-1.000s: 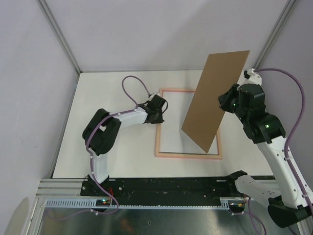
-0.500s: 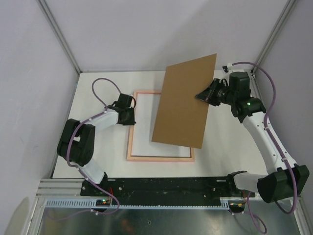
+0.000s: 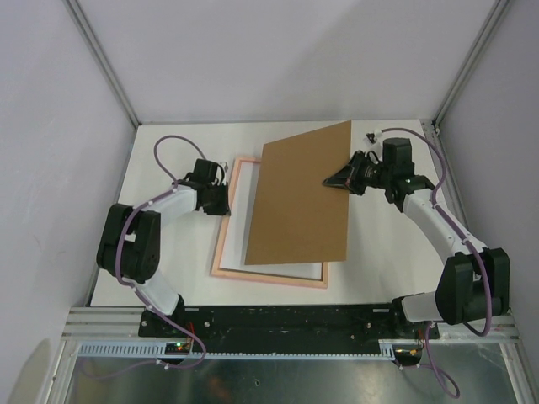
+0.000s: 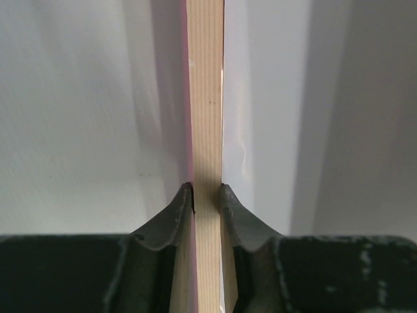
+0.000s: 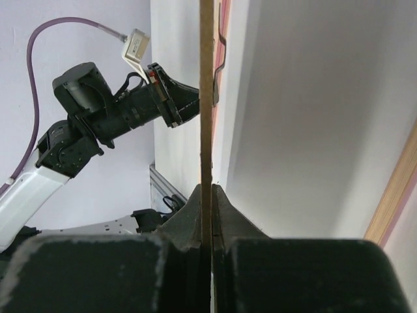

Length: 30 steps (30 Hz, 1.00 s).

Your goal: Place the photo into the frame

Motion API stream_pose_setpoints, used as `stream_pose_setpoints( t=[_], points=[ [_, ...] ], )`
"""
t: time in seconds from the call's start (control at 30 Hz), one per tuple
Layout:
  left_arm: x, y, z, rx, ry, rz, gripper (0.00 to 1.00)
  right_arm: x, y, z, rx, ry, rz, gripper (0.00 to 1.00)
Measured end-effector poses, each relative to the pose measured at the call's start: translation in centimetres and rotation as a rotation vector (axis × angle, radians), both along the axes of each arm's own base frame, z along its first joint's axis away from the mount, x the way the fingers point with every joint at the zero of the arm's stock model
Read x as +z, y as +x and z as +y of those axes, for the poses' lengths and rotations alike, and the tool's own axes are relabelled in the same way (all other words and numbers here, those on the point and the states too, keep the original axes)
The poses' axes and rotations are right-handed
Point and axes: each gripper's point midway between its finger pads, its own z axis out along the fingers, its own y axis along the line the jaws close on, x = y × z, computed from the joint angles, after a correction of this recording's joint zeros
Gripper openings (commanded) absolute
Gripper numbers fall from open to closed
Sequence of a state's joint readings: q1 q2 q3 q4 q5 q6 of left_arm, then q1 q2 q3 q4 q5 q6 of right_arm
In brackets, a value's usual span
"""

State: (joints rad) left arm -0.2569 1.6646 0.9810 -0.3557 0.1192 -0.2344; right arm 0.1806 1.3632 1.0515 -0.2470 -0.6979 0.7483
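The frame [image 3: 269, 278], thin pale pink rails, lies slightly skewed on the white table. My left gripper [image 3: 226, 200] is shut on its left rail about midway along. In the left wrist view the pale wood rail [image 4: 205, 98] runs straight up between the two jaws of the left gripper [image 4: 206, 195]. My right gripper [image 3: 333, 181] is shut on the right edge of a plain brown backing board [image 3: 299, 198], holding it tilted over the frame's right part. Edge-on, the board [image 5: 206, 98] stands pinched in the right gripper [image 5: 207, 195]. The photo is hidden or out of view.
White table [image 3: 168, 269] bounded by pale walls on three sides, with a black rail [image 3: 286, 318] along the near edge. The left arm [image 5: 111, 114] and a frame rail [image 5: 394, 195] show in the right wrist view. A purple cable [image 3: 168, 147] loops above the left arm.
The left gripper pulled the frame to the left and turned it slightly. The right gripper swung the brown board leftward and lower, from steeply upright to a flatter tilt over the frame.
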Motion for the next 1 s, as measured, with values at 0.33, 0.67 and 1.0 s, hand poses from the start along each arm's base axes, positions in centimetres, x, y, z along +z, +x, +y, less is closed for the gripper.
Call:
stream_pose_setpoints(
  t=[0.33,0.67,1.0],
  points=[
    [0.8,0.3,0.1,0.022,-0.054,0.008,0.51,0.3,0.3,0.4,0.021,0.028,-0.027,0.00],
    [9.2,2.9,1.0,0.099,-0.273,-0.127,0.70,1.6,0.1,0.9,0.061,0.079,-0.056,0.00],
    [15.6,2.4,-1.7,-0.026,-0.640,-0.130,0.85,4.7,-0.3,1.9,0.137,0.185,-0.127,0.00]
  ],
)
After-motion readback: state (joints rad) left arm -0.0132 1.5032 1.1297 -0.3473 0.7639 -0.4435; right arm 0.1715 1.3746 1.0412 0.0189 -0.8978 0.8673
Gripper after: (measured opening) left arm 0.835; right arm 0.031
